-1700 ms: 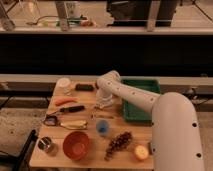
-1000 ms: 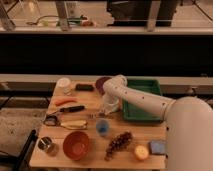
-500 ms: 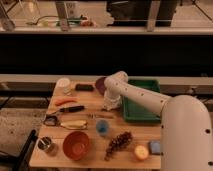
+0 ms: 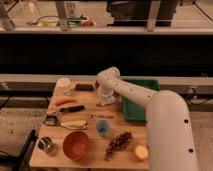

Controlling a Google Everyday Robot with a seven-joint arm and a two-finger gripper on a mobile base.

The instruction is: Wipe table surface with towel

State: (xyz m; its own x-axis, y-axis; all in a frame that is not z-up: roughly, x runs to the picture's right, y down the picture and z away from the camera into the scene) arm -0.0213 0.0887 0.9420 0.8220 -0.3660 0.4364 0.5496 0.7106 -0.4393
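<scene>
In the camera view my gripper [image 4: 106,95] is down near the back of the wooden table [image 4: 97,158], just left of the green tray [image 4: 132,113]; whether it is clenched I cannot tell. Under it lies a pale patch, seemingly the towel [image 4: 106,103], its long axis running left to right. A red bowl [image 4: 76,145] and grapes [image 4: 119,142] sit near the front edge; a dark wall [image 4: 60,55] stands behind
</scene>
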